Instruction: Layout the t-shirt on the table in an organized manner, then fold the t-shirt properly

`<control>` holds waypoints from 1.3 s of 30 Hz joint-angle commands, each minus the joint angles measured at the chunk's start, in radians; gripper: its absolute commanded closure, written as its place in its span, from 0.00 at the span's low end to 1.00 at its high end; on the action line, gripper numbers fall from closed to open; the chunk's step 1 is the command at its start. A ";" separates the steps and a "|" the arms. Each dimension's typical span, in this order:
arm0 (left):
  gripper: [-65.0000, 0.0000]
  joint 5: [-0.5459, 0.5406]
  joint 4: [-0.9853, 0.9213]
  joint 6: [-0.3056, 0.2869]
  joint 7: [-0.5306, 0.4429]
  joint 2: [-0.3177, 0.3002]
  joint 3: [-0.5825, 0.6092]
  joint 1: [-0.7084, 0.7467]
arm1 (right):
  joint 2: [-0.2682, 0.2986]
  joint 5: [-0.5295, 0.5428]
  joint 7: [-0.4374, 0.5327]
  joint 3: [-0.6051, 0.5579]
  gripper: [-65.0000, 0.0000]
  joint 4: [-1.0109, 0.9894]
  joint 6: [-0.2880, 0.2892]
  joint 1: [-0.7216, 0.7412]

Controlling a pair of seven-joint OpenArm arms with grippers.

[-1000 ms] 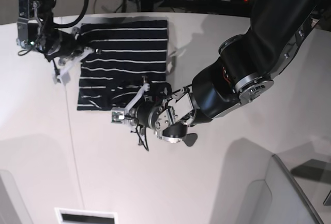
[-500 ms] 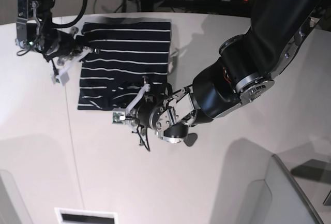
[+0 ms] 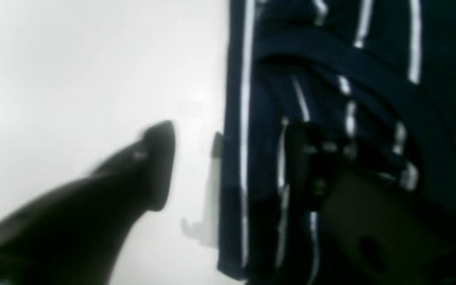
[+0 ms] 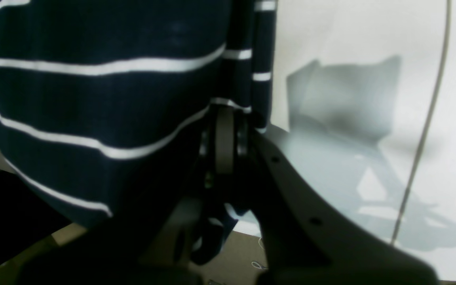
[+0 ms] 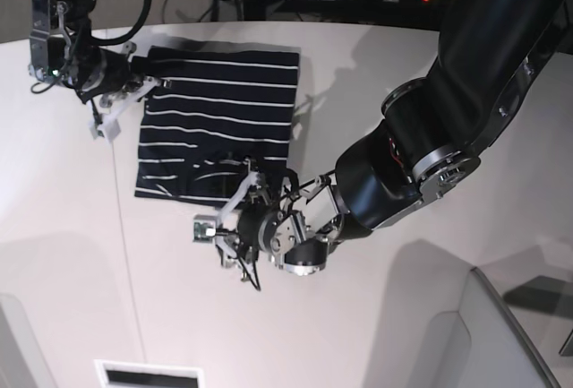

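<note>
The t-shirt [image 5: 218, 119] lies folded into a rough rectangle near the table's [image 5: 376, 334] far edge, stripes running across, its near part rumpled with a curved fold. At its far left corner the right gripper [image 5: 115, 92] is clamped tight on the cloth, lifting that edge slightly off the tabletop. At the near edge the left gripper [image 5: 226, 205] stands spread wide, one finger [image 3: 152, 166] over bare table, the other over the striped cloth, gripping nothing.
</note>
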 commanded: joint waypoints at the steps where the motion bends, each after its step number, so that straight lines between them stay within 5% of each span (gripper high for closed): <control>1: 0.25 -0.007 0.008 0.004 -0.017 0.009 -0.004 -0.029 | 0.005 0.012 0.006 0.003 1.00 0.013 0.002 0.007; 5: 0.11 -0.013 0.010 0.004 -0.017 0.009 -0.023 -0.031 | 0.007 0.012 0.006 0.005 1.00 0.013 0.002 0.008; 11: 0.12 -0.004 0.129 -0.001 0.006 -0.009 -0.357 -0.026 | 0.027 0.012 0.015 0.015 1.00 0.019 0.002 0.007; 15: 0.13 -0.012 0.312 -0.001 0.181 -0.076 -0.512 0.014 | 0.030 0.012 0.072 0.135 1.00 0.052 0.002 -0.027; 18: 0.39 -0.012 0.485 -0.003 0.279 -0.164 -0.581 0.106 | 0.040 0.012 0.114 0.203 1.00 0.117 0.004 -0.074; 21: 1.00 -0.012 0.680 -0.003 0.339 -0.253 -0.660 0.247 | 0.079 0.012 0.154 0.215 1.00 0.221 0.007 -0.142; 31: 1.00 -0.002 1.334 -0.001 0.374 -0.475 -1.097 0.881 | 0.188 0.012 0.220 0.189 1.00 0.542 0.009 -0.447; 39: 1.00 -0.002 1.440 -0.001 0.373 -0.571 -1.247 1.287 | 0.215 0.012 0.218 0.189 1.00 0.553 0.009 -0.711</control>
